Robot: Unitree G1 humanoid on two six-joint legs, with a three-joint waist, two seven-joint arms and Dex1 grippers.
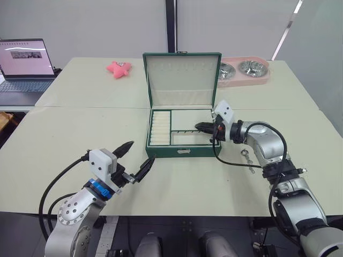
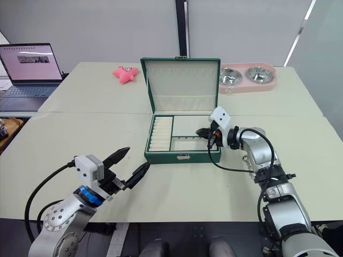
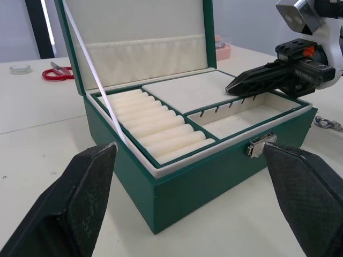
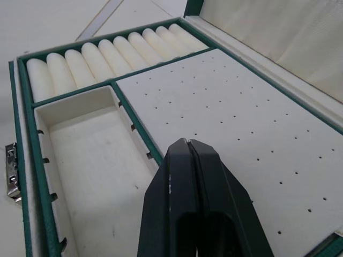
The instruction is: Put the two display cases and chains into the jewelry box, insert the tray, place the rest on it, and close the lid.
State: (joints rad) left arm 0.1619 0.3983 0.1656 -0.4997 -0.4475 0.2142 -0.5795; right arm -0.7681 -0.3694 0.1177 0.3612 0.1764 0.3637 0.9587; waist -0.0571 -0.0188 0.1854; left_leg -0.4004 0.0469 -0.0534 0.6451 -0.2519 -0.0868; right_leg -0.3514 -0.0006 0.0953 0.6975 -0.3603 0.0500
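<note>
On the table one jewelry box (image 1: 179,151) holds one tray (image 4: 161,123); left gripper (image 1: 134,159) jaws wide, right gripper (image 1: 199,127) jaws closed.

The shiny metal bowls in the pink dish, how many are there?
2. Both sit side by side in the pink dish at the far edge of the table, behind the open jewelry box's right side: one bowl nearer the lid, the other bowl farther right.

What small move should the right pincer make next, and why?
Probably lift the right pincer clear of the tray and move toward the chain beside the jewelry box. The tray already sits inside, the pincer is shut and holds nothing, and the lid stands open.
</note>
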